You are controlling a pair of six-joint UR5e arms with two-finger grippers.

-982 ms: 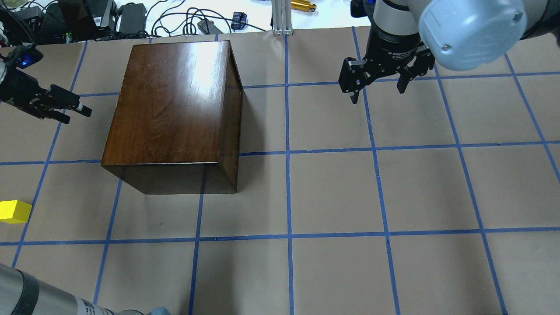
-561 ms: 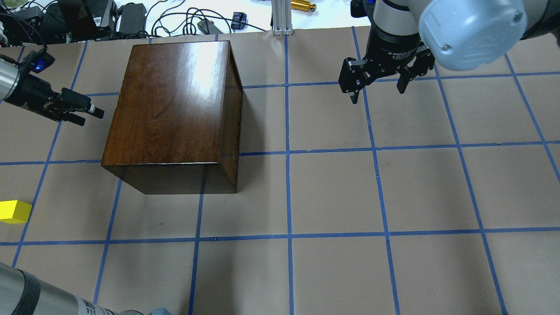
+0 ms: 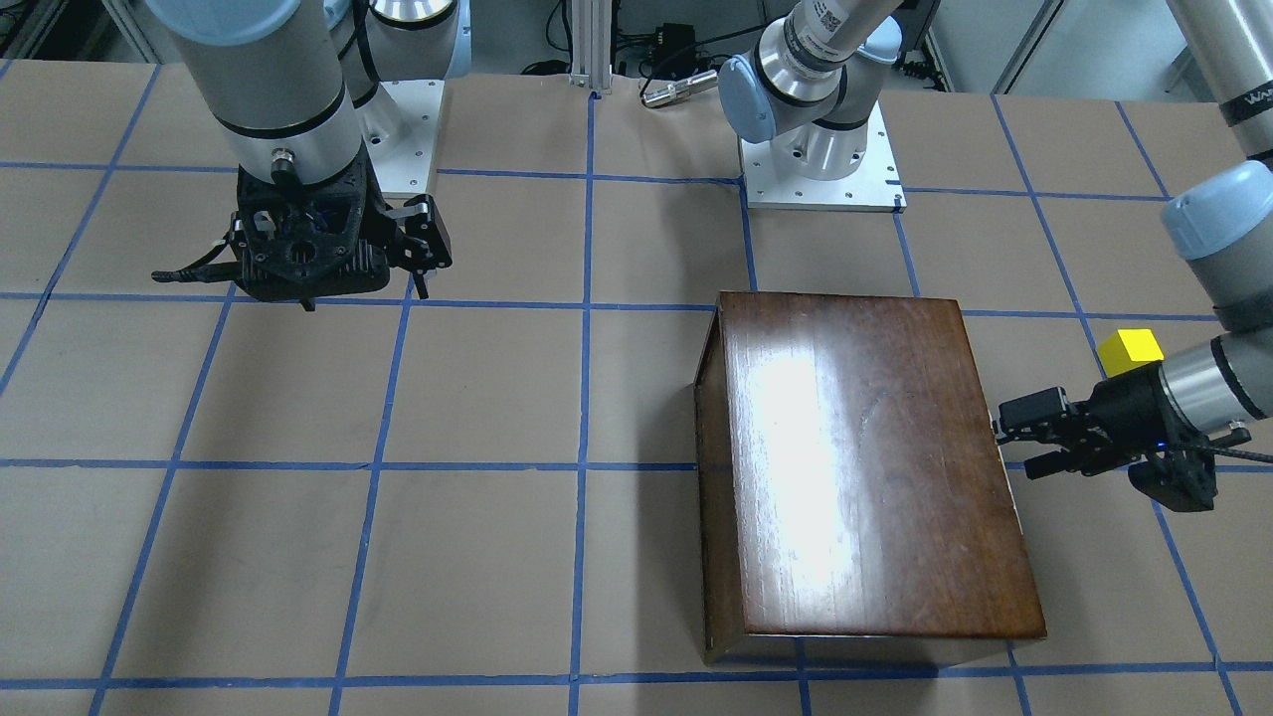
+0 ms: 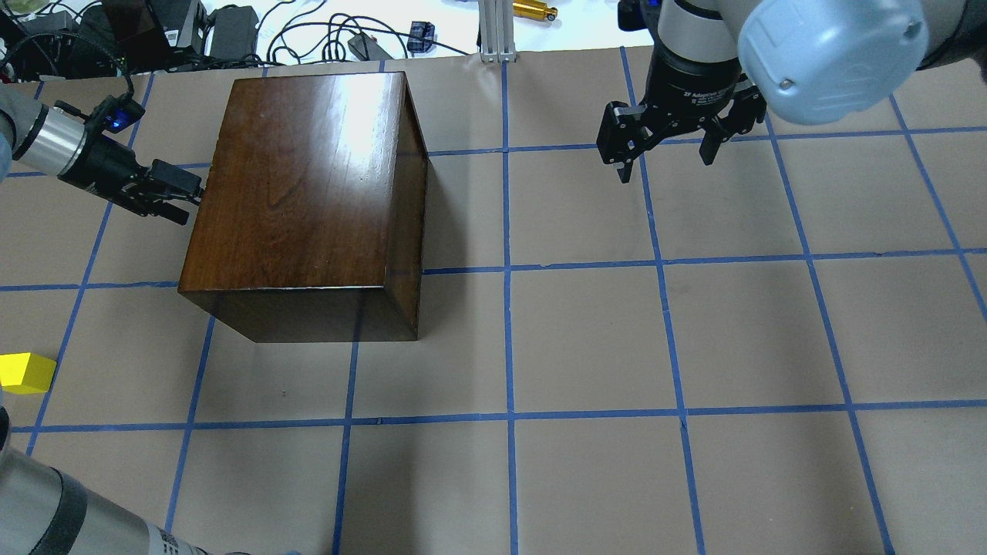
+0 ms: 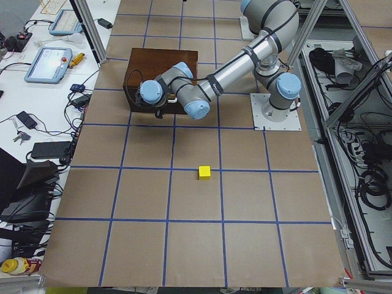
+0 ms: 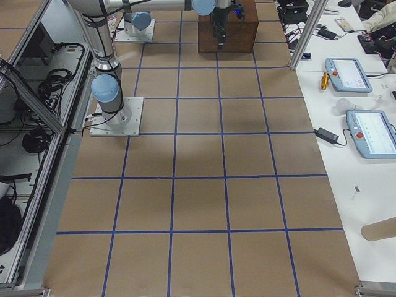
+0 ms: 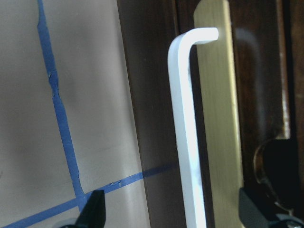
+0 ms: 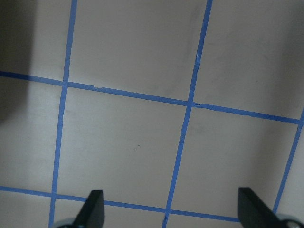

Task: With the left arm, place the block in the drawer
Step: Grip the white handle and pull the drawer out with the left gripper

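Note:
The dark brown cabinet (image 4: pixel 308 177) stands on the table, and it also shows in the front-facing view (image 3: pixel 865 467). Its drawer is shut. The left wrist view shows the drawer's dark front panel (image 7: pixel 152 95) with a white handle (image 7: pixel 183 133) on a brass plate (image 7: pixel 218 118). My left gripper (image 4: pixel 187 199) is open at the cabinet's left face, with one finger on each side of the handle. The yellow block (image 4: pixel 27 372) lies on the table, apart from the cabinet, and shows in the front-facing view (image 3: pixel 1130 350). My right gripper (image 4: pixel 665 167) is open and empty, hovering far right.
The table is brown paper with a blue tape grid (image 4: pixel 509 270). Cables and devices (image 4: pixel 231 31) lie beyond the far edge. The arm bases (image 3: pixel 820 164) stand at the robot's side. Teach pendants (image 6: pixel 349 74) rest on a side table.
My left gripper has moved right, from the open table to the cabinet's left face. The block, cabinet and right arm have not moved.

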